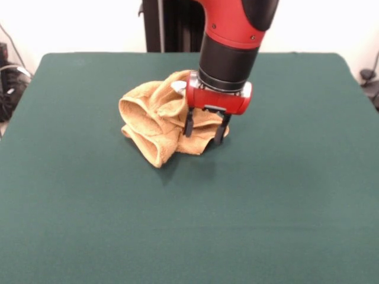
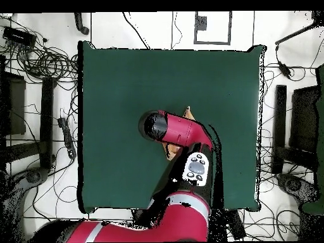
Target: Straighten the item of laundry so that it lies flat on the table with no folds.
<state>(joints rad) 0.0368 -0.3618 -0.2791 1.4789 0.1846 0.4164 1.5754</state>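
Note:
The golden-orange towel (image 1: 155, 118) lies crumpled in a bunched heap on the green table (image 1: 284, 195), a little behind its middle. My gripper (image 1: 204, 131) hangs straight down over the heap's right part. Its two black fingers (image 1: 188, 124) stand apart, open, with their tips down at the cloth and a fold of towel showing between them. In the overhead view the arm (image 2: 180, 133) covers the gripper and most of the towel; only small orange bits (image 2: 188, 114) show beside it on the table (image 2: 126, 82).
The robot's black pedestal (image 1: 172, 26) stands behind the table's far edge. Cables and stands (image 2: 44, 63) lie on the floor around the table.

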